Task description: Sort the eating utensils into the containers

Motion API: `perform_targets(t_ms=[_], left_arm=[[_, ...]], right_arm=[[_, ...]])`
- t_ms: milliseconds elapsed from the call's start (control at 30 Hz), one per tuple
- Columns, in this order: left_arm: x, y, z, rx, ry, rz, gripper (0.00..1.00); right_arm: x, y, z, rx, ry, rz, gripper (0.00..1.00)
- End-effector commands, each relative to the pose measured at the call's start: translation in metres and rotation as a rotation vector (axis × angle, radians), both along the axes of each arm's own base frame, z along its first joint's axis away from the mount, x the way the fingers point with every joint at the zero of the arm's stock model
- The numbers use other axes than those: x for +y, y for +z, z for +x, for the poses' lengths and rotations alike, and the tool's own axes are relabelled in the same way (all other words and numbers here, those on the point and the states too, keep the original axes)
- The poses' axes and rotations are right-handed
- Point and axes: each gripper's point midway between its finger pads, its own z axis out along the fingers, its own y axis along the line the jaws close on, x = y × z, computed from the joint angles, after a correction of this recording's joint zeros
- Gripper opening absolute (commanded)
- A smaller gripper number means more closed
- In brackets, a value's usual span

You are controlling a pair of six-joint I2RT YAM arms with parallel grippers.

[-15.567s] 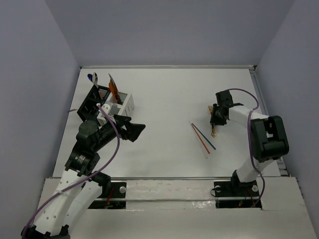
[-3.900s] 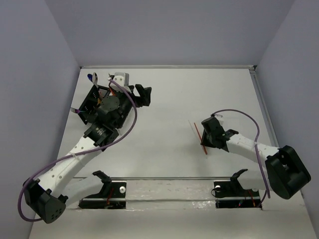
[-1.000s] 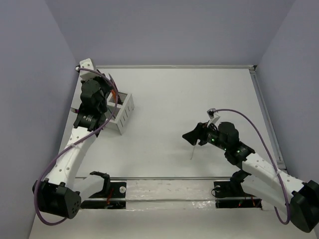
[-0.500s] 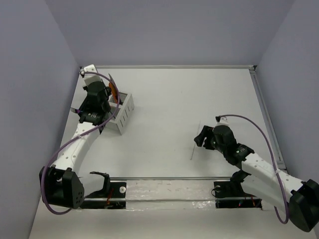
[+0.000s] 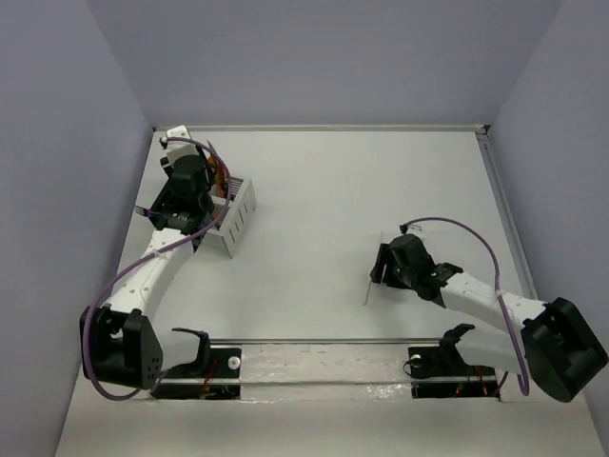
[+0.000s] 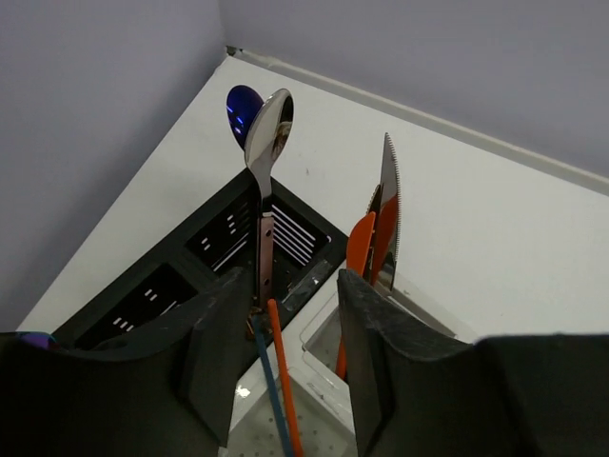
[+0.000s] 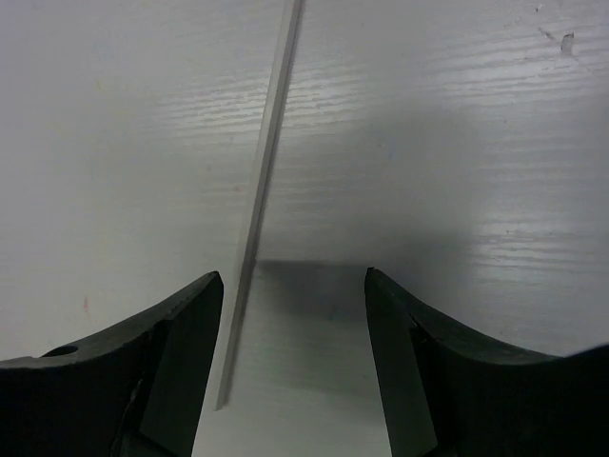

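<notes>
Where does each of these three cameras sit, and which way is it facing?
Top external: fixed above and behind the robot, looking down on the table; the left arm and right arm both show.
Left wrist: rides the left arm, looking past the open left gripper into the black caddy and white caddy.
Right wrist: rides the right arm, looking down through the open right gripper at the white stick on the table.
Shared: top and left wrist both show the caddies; top and right wrist both show the stick.
</notes>
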Motion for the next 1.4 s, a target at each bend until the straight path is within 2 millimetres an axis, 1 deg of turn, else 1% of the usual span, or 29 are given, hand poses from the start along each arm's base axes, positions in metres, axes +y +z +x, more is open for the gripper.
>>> perform_targets(t_ms=[0,100,200,267,333,367,433,467,500,533,600,633,667,733,767,800,833,867,900,933,967,1000,1100,1133,1167,1200,1233,1267,1367], left_arm=[[-0.005,0.023,-0.001,-0.069,-0.029,-0.031,0.47],[-0.012,0.034,-0.004,-0.096,-0.074,-0.058,0.55],[-0.019,0.042,-0.007,-0.12,-0.096,-0.074,0.55],[-0.03,0.05,-0.012,-0.137,-0.135,-0.086,0.55],[-0.048,0.057,-0.016,-0.156,-0.195,-0.103,0.55],[-0.056,0.06,-0.017,-0.162,-0.224,-0.112,0.55],[-0.083,0.06,-0.019,-0.154,-0.312,-0.131,0.55],[-0.092,0.063,-0.02,-0.151,-0.341,-0.137,0.55],[-0.102,0.062,-0.021,-0.142,-0.37,-0.144,0.55],[-0.119,0.061,-0.024,-0.131,-0.426,-0.159,0.55],[-0.14,0.06,-0.027,-0.12,-0.509,-0.184,0.55],[-0.145,0.061,-0.028,-0.118,-0.532,-0.197,0.55],[-0.161,0.063,-0.032,-0.113,-0.601,-0.231,0.55],[-0.175,0.062,-0.035,-0.102,-0.664,-0.271,0.56],[-0.181,0.062,-0.036,-0.095,-0.693,-0.29,0.56],[-0.197,0.058,-0.039,-0.067,-0.771,-0.33,0.57],[-0.206,0.055,-0.042,-0.047,-0.804,-0.35,0.58],[-0.213,0.053,-0.043,-0.026,-0.824,-0.386,0.6],[-0.225,0.043,-0.046,0.015,-0.884,-0.411,0.62],[-0.232,0.039,-0.047,0.038,-0.909,-0.431,0.62],[-0.244,0.029,-0.05,0.084,-0.965,-0.463,0.62],[-0.25,0.024,-0.052,0.112,-0.988,-0.5,0.62],[-0.276,0.013,-0.065,0.182,-1.093,-0.554,0.61],[-0.28,0.003,-0.064,0.215,-1.102,-0.567,0.61],[-0.292,0.001,-0.072,0.24,-1.139,-0.578,0.61],[-0.3,-0.007,-0.076,0.273,-1.164,-0.588,0.61],[-0.305,-0.009,-0.08,0.288,-1.182,-0.591,0.61],[-0.313,-0.011,-0.086,0.306,-1.209,-0.589,0.62],[-0.326,-0.024,-0.096,0.372,-1.24,-0.569,0.64]], right_arm=[[0.006,0.009,0.01,-0.027,0.012,-0.004,0.67],[0.008,0.005,0.008,-0.012,0.023,-0.015,0.67],[0.013,0.0,0.005,0.013,0.047,-0.033,0.65],[0.015,-0.001,0.005,0.022,0.054,-0.045,0.62],[0.016,-0.006,0.005,0.037,0.057,-0.068,0.59],[0.019,-0.006,0.004,0.039,0.066,-0.075,0.55],[0.022,-0.013,0.001,0.061,0.079,-0.11,0.51],[0.024,-0.012,0.002,0.069,0.083,-0.126,0.49],[0.025,-0.014,0.001,0.079,0.084,-0.14,0.47],[0.025,-0.017,-0.001,0.09,0.084,-0.182,0.43],[0.025,-0.021,-0.002,0.099,0.067,-0.215,0.39],[0.024,-0.026,-0.004,0.112,0.071,-0.24,0.36],[0.025,-0.026,-0.003,0.122,0.07,-0.251,0.27],[0.024,-0.03,-0.003,0.139,0.071,-0.269,0.16],[0.023,-0.033,-0.004,0.152,0.071,-0.284,0.04],[0.025,-0.035,-0.005,0.16,0.075,-0.296,0.0],[0.024,-0.033,-0.001,0.147,0.064,-0.302,0.0],[0.026,-0.026,0.003,0.119,0.063,-0.291,0.0],[0.027,-0.021,0.006,0.089,0.067,-0.279,0.0],[0.03,-0.014,0.009,0.056,0.075,-0.25,0.0],[0.039,-0.001,0.016,-0.003,0.09,-0.201,0.0],[0.047,0.025,0.021,-0.084,0.101,-0.123,0.0],[0.072,0.063,0.022,-0.224,0.19,0.063,0.0],[0.081,0.083,0.018,-0.267,0.23,0.139,0.0],[0.09,0.096,0.019,-0.305,0.257,0.19,0.0],[0.096,0.103,0.017,-0.316,0.284,0.216,0.0],[0.105,0.106,0.013,-0.305,0.327,0.248,0.0],[0.112,0.114,0.014,-0.321,0.349,0.275,0.0],[0.123,0.123,0.013,-0.336,0.385,0.318,0.0]])
